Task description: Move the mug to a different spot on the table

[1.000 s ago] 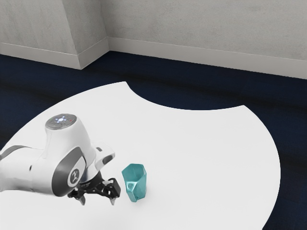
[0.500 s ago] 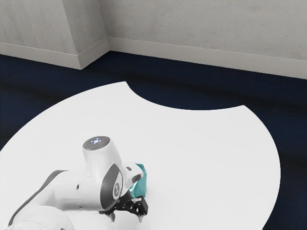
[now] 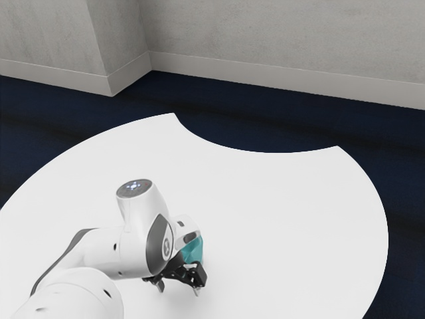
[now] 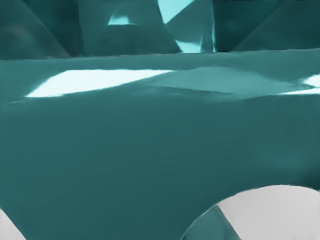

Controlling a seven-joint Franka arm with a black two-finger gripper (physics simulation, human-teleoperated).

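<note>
While the teal mug [image 3: 193, 250] sits on the white table [image 3: 279, 219], half hidden behind the arm's white wrist, the black gripper [image 3: 178, 284] hangs just beside it, fingers spread wide apart, clasping nothing.

White table [image 3: 285, 199] in a bare grey room with a dark floor [image 3: 279, 116].

The table top is plain matte white with a rounded outer edge, and a wide curved notch is cut into its far side. Around it lies a deep navy floor with faint darker streaks. Behind it stands a pale grey wall [image 3: 279, 33] with a mottled, concrete-like surface, and a light baseboard [image 3: 279, 78] runs along its foot. Toward the exterior view's left, a section of wall [image 3: 113, 33] juts forward and forms a corner. The light is soft and even, casting only faint shadows on the white surface.
</note>
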